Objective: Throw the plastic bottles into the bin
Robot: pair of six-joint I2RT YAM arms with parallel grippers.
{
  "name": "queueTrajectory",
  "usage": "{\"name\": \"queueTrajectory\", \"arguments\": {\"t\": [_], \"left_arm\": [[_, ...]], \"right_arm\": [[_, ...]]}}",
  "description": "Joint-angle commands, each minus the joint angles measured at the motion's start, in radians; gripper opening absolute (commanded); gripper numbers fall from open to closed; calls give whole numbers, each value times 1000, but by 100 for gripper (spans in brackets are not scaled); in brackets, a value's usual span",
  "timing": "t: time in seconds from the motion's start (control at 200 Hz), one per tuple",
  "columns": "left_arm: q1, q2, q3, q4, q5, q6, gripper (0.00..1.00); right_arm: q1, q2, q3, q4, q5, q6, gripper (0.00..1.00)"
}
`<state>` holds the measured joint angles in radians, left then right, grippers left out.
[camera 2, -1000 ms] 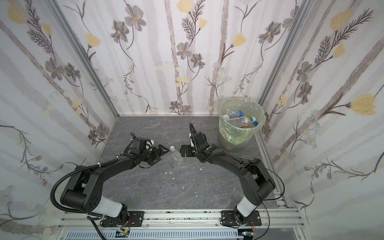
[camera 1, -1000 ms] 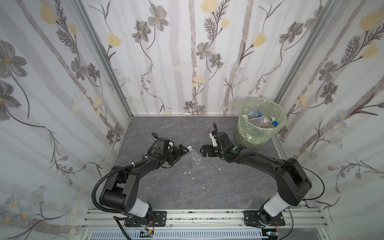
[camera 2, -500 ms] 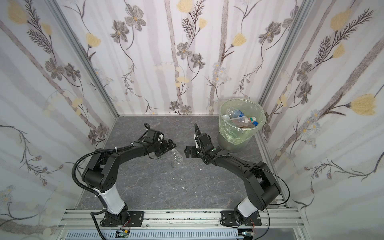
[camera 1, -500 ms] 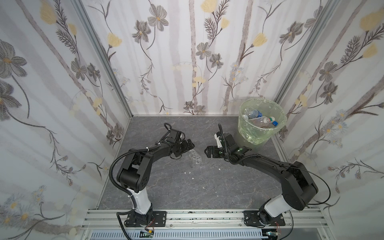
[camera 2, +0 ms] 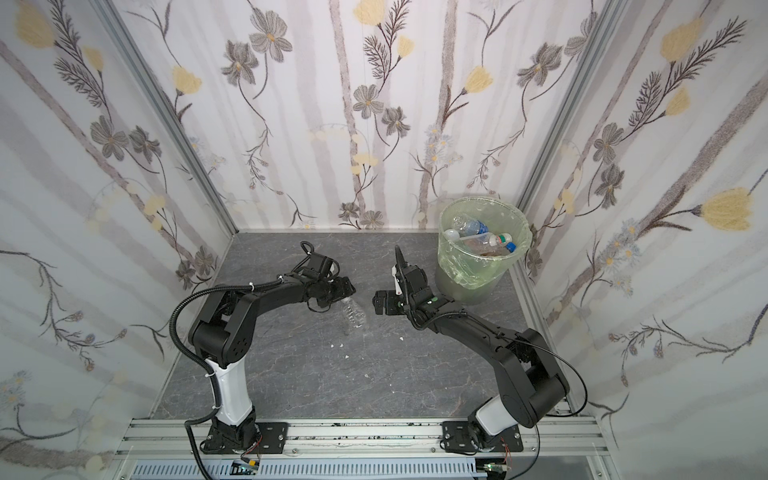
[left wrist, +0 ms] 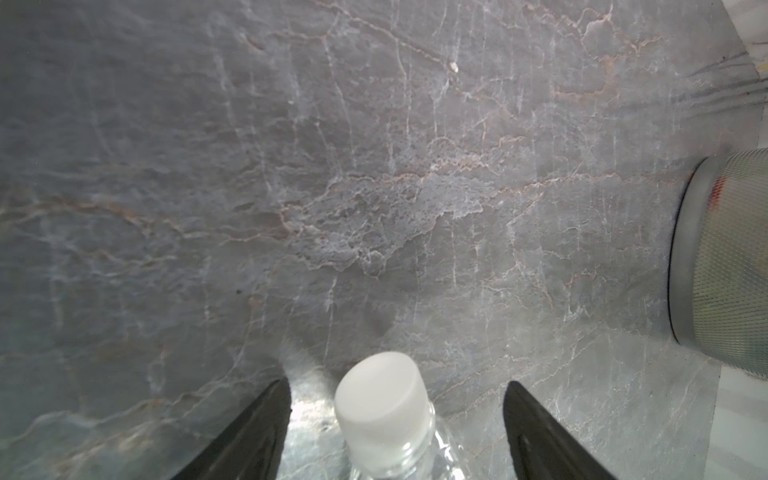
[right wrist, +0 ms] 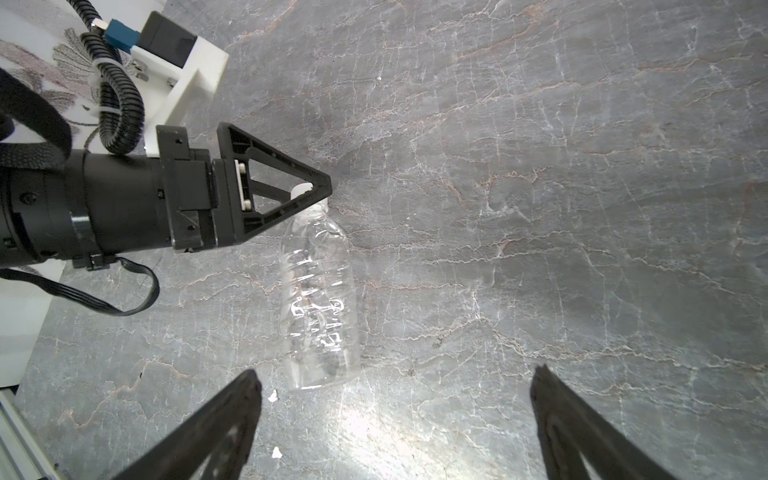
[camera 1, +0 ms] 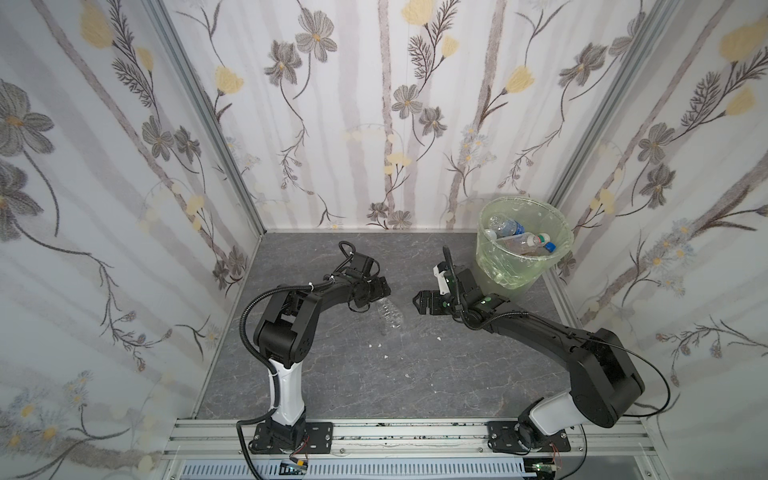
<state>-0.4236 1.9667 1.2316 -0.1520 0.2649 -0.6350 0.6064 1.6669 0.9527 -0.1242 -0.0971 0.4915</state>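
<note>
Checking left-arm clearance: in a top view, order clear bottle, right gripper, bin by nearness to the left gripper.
From the left gripper:
1. clear bottle, cap between its fingers.
2. right gripper, across the middle.
3. bin, far right corner.

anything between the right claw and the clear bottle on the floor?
Nothing. Both top views show only bare grey floor between the right claw and the clear bottle. The claw is open and clear of the bottle.
</note>
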Motion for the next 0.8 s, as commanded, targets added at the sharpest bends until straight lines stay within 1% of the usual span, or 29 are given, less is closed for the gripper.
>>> {"name": "queueTrajectory", "arguments": {"t": [0.0, 0.08, 0.245, 0.335, 0.42, 0.794], "left_arm": [[-3, 13, 1, -26, -17, 0, 75], [-3, 9, -8, -27, -19, 1, 66], [-6, 4, -34, -27, -28, 1, 56], [-10, 10, -38, -26, -32, 1, 52], [-16, 15, -31, -26, -37, 0, 45], [-40, 34, 8, -24, -45, -5, 26]], "right_arm": [[-2, -12, -9, 52, 16, -8, 100], [-4, -11, -9, 52, 14, -7, 100], [-6, -8, -5, 58, 9, -2, 100], [-6, -5, -5, 62, 0, 3, 100], [-6, -4, -9, 67, -4, 8, 100], [-5, -12, -35, 64, 7, 13, 100]]}}
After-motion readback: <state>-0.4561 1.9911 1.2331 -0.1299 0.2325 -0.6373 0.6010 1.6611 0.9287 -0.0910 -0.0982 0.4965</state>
